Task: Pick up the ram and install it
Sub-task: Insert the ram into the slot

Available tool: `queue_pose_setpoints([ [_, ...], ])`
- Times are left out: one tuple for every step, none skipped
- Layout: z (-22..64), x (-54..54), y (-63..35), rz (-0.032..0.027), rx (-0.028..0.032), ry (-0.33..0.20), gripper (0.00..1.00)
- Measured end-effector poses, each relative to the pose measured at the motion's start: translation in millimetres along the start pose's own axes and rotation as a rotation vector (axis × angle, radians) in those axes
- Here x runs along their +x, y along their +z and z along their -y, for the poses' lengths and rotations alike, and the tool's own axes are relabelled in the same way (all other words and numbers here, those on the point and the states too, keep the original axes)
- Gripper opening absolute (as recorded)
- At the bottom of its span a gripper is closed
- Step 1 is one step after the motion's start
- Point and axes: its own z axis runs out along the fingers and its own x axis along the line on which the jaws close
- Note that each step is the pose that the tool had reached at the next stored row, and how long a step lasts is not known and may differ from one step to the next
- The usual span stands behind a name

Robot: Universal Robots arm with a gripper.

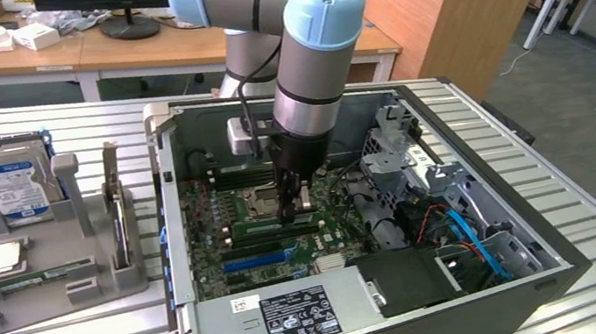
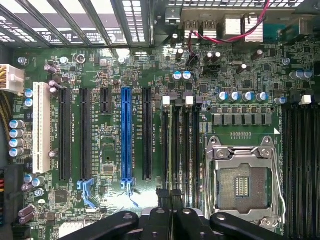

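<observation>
The gripper [image 1: 299, 205] is closed, its black fingers [image 2: 170, 202] pinched together with only a thin dark edge between them — whether that edge is the ram cannot be told. It sits low inside the open computer case [image 1: 548, 258], right over the motherboard [image 2: 107, 150]. In the wrist view the fingertips meet at the row of black memory slots [image 2: 180, 145], with the empty CPU socket [image 2: 242, 185] at about two o'clock from them and the blue expansion slot [image 2: 126, 135] at about ten o'clock. Out at nine o'clock from the case, a grey holder [image 1: 43, 280] carries a blue-labelled hard drive [image 1: 11, 188], a CPU chip [image 1: 0, 257] and a green ram stick [image 1: 37, 279] lying flat — well apart from the gripper.
</observation>
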Motion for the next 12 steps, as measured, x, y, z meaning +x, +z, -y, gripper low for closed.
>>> queue_pose_setpoints([
  [0.0, 0.1, 0.1, 0.0000, 0.0000, 0.000, 0.12],
  [0.1, 0.2, 0.4, -0.0001, 0.0000, 0.000, 0.12],
  [0.0, 0.4, 0.6, -0.0003, -0.0002, 0.000, 0.12],
  [0.0, 0.5, 0.9, -0.0004, -0.0002, 0.000, 0.12],
  [0.0, 0.5, 1.3, -0.0003, -0.0002, 0.000, 0.12],
  [0.1, 0.5, 1.8, -0.0001, -0.0001, 0.000, 0.12],
  [0.1, 0.5, 2.1, -0.0002, -0.0001, 0.000, 0.12],
  [0.1, 0.6, 2.4, -0.0005, -0.0002, 0.000, 0.12],
  [0.1, 0.6, 2.7, -0.0008, -0.0003, 0.000, 0.12],
  [0.1, 0.7, 2.8, -0.0008, -0.0003, 0.000, 0.12],
  [0.1, 0.7, 2.9, -0.0005, -0.0002, 0.000, 0.12],
  [0.1, 0.7, 3.1, -0.0002, -0.0001, 0.000, 0.12],
])
